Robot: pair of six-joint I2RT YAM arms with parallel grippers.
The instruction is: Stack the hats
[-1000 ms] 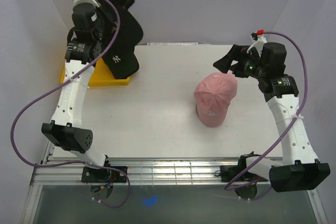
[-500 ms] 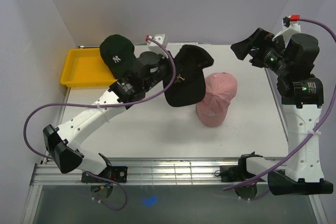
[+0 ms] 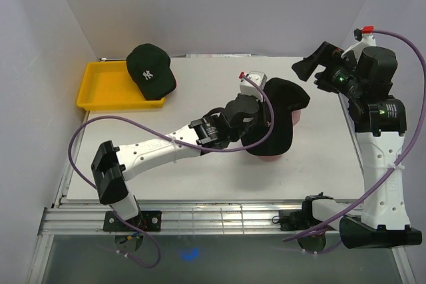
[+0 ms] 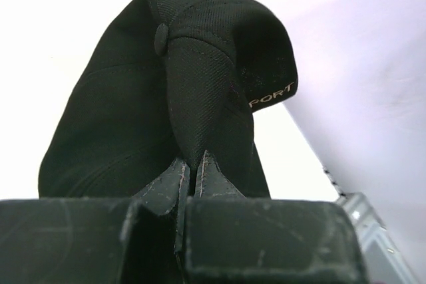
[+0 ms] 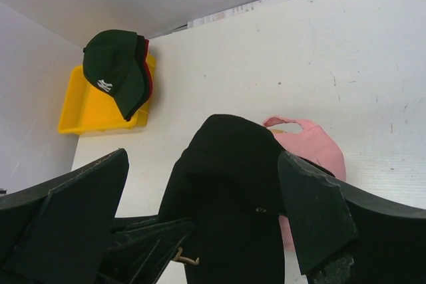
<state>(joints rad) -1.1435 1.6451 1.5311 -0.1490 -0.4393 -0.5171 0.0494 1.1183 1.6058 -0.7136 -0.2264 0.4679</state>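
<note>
Crown of black cap (image 4: 126, 118) pinched between left jaws; right jaws gape empty.

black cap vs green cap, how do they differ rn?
Black cap is pinched at its crown by the left end effector; green cap lies free. Black cap is over the pink cap; green cap sits at the yellow tray's corner. Green cap has a white NY logo; black cap small lettering. Both: dark baseball caps.
</note>
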